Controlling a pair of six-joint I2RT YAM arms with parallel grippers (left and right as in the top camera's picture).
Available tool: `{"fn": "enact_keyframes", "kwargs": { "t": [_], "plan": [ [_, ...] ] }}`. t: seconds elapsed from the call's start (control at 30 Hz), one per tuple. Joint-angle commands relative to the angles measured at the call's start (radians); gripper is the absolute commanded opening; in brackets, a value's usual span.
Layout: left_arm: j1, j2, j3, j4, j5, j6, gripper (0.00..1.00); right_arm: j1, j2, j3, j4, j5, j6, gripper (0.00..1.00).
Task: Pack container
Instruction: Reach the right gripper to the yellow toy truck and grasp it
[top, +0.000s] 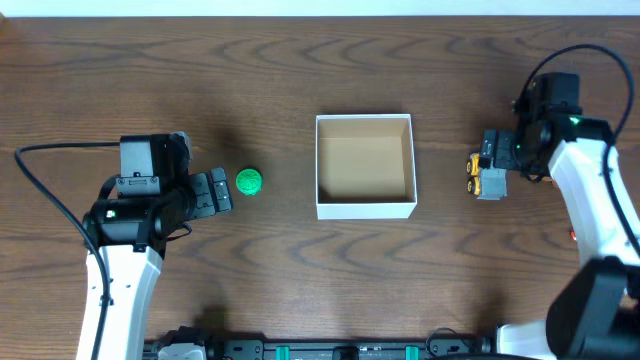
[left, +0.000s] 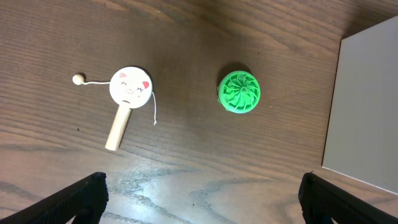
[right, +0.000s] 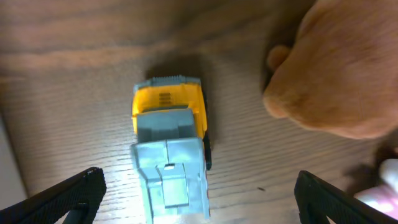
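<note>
1. Dark wood-grain table (top: 300, 290) fills every view, with both arm bases at the lower edge of the overhead frame.
2. Nearest the left wrist camera, the left gripper (left: 202, 199) has its jaws spread wide over bare wood, holding nothing.
3. The right gripper (right: 199, 199) is spread just as wide. It straddles a yellow-and-grey toy truck (right: 171, 155) and, as far as can be seen, neither finger touches it.
4. Beyond the left fingers, a green ribbed disc (left: 239, 92) lies at frame centre. A wooden rattle drum (left: 127, 93) with a cat face lies well apart from it, at upper left.
5. The container (top: 365, 165) sits open and empty in the middle of the overhead frame. The disc is on its left and the truck on its right, and it touches neither.
6. Risks, as I judge them:
   - The truck sits left of centre between the jaws, so closing could skew it or slip off its sloped cab.
   - The tan soft shape (right: 348, 68) just beside the truck could get snagged.
   - The low, round disc may squirt out of a pinch.
   - A knock on the light cardboard wall would shift the box.
7. Hidden or unclear:
   - The drum and the tan shape do not show in the overhead view, presumably because they are under the arms.
   - The tan shape is cut off at upper right, and I cannot tell what it is.
   - The truck's near end runs off the lower edge.
   - A pinkish blur at lower right is unreadable.
</note>
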Motion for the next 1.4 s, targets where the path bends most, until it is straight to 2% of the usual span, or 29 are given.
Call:
{"fn": "enact_keyframes", "kwargs": {
  "t": [0.0, 0.27, 0.63, 0.73, 0.97, 1.1, 1.37],
  "plan": [
    [0.002, 0.0, 0.018, -0.003, 0.003, -0.005, 0.98, 0.011, 0.078, 0.016, 0.015, -0.016, -0.013, 0.99],
    [0.002, 0.0, 0.018, -0.003, 0.003, -0.005, 0.98, 0.03, 0.177, 0.016, 0.043, -0.035, -0.012, 0.99],
    [0.002, 0.0, 0.018, -0.003, 0.003, -0.005, 0.98, 0.043, 0.195, 0.016, 0.047, -0.038, -0.005, 0.7],
    [0.002, 0.0, 0.018, -0.003, 0.003, -0.005, 0.98, 0.044, 0.195, 0.016, 0.047, -0.038, -0.005, 0.58],
    [0.002, 0.0, 0.018, -0.003, 0.003, -0.005, 0.98, 0.044, 0.195, 0.016, 0.047, -0.045, -0.005, 0.37],
    [0.002, 0.0, 0.018, -0.003, 0.003, -0.005, 0.98, 0.044, 0.195, 0.016, 0.048, -0.045, -0.004, 0.35],
    [0.002, 0.0, 0.018, -0.003, 0.003, -0.005, 0.98, 0.08, 0.122, 0.068, 0.04, -0.045, -0.005, 0.14]
  ]
}}
